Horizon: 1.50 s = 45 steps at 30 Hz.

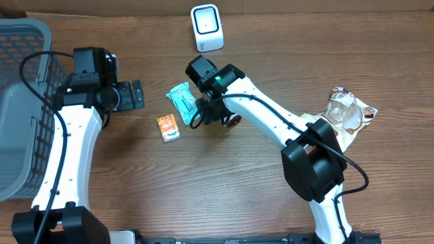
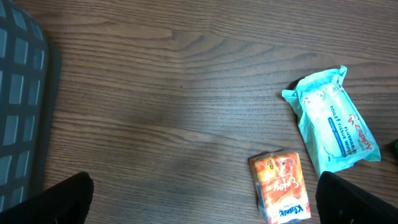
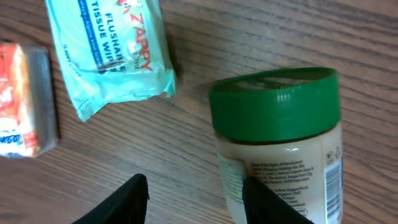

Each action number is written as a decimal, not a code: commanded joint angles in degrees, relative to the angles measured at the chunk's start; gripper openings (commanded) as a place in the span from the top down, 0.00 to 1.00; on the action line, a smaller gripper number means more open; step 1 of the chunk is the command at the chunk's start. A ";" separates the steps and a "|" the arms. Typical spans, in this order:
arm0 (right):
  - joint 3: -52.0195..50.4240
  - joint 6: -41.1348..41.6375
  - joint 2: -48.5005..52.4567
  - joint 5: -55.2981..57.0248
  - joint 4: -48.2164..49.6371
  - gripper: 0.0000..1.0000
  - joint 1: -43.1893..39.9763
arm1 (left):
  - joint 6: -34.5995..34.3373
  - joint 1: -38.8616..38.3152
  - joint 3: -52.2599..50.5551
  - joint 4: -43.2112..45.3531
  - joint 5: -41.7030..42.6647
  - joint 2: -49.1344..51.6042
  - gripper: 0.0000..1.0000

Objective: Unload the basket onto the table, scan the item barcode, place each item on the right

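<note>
right gripper [image 3: 194, 184] is down at the jar [image 3: 283, 155]. I take that as the item to scan. The jar lies on its side on the table [image 1: 224, 196], its green lid [image 3: 273, 102] the end nearest the teal wipes pack [image 3: 106, 50], close but not touching. The scanner [image 1: 207, 27] stands at the far edge, well apart from the jar

doing the pick well, as I'd judge it:
- jaws aren't centred on the jar: one finger [image 3: 267, 202] sits over the label side, the other [image 3: 127, 202] over bare wood. Shift sideways until the body is between both pads
- grip the body below the lid, not the lid itself
- a round body on its side will likely roll, so close slowly and squarely across it
- what looks like the barcode strip [image 3: 333, 171] is at the label's edge. Keep fingers off it so it can be turned to face the scanner window
- don't nudge the wipes pack or the orange tissue pack [image 2: 281, 186] on the way in

jaws:
- right: partway apart, wood visible in the gap, clamped on nothing. Can't tell if the finger over the jar actually touches it
- left gripper [image 1: 132, 95]: spread wide, holding nothing, over bare wood between the basket [image 1: 20, 102] and the two packs
</note>
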 commanded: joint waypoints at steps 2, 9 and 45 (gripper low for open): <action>-0.02 0.44 -0.59 5.68 0.15 0.49 -0.20 | 1.70 0.22 -0.09 0.02 -0.52 0.39 0.01; -0.02 0.50 -0.59 6.05 0.20 0.49 -3.37 | 1.70 0.22 -0.09 0.00 -0.52 0.39 0.01; -0.02 -8.13 -0.57 0.46 7.61 0.24 -15.21 | 1.70 0.22 -0.09 0.00 -0.52 0.39 0.00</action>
